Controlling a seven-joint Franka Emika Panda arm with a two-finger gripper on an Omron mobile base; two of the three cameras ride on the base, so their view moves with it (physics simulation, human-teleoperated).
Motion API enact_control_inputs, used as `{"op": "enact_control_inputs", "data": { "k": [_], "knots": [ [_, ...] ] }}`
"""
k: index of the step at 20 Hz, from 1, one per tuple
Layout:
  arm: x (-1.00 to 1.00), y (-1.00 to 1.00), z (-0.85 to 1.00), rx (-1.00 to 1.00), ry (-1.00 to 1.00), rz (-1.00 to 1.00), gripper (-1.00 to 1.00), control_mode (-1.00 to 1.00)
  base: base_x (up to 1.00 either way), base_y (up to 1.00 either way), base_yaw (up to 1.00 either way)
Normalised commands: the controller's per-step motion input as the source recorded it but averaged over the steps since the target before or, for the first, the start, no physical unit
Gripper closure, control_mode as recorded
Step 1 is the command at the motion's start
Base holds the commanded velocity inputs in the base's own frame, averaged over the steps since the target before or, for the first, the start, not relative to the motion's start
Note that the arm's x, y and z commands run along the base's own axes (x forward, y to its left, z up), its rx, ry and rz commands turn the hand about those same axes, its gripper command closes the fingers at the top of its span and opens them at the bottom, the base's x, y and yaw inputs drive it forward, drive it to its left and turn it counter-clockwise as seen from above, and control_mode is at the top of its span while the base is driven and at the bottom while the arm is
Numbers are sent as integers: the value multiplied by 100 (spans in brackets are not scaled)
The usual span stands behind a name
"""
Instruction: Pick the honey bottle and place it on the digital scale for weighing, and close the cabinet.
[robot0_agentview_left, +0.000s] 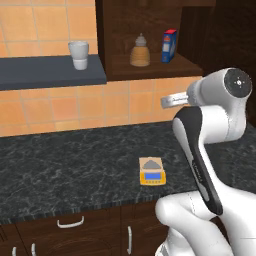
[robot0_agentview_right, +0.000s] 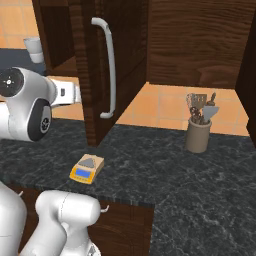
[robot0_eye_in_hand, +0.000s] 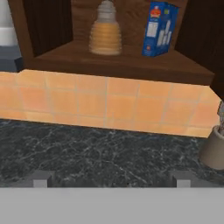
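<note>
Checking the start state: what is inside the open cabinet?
On the cabinet shelf stand the honey bottle and, to its right, a blue and red box. The higher part is out of frame.

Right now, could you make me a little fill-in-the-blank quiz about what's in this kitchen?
1. The honey bottle stands on the cabinet shelf beside a blue and red ____.
2. The digital scale lies on the dark counter with ____ on its grey plate.
3. The cabinet door stands ____.
4. The white cup sits on a dark ____ to the left of the cabinet.

Missing words: box; nothing; open; shelf
</note>
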Motion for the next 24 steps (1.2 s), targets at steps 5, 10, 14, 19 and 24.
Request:
{"op": "enact_control_inputs", "data": {
  "k": [5,10,14,19,24],
  "knots": [
    [-7,0,48,0,-17,1,-100,-100,0,0,0],
    [-15,0,33,3,-23,5,-100,-100,0,0,0],
    [-9,5,50,3,-22,5,-100,-100,0,0,0],
    [0,0,62,0,-6,2,-100,-100,0,0,0],
    [7,0,44,0,6,0,-100,-100,0,0,0]
  ]
}}
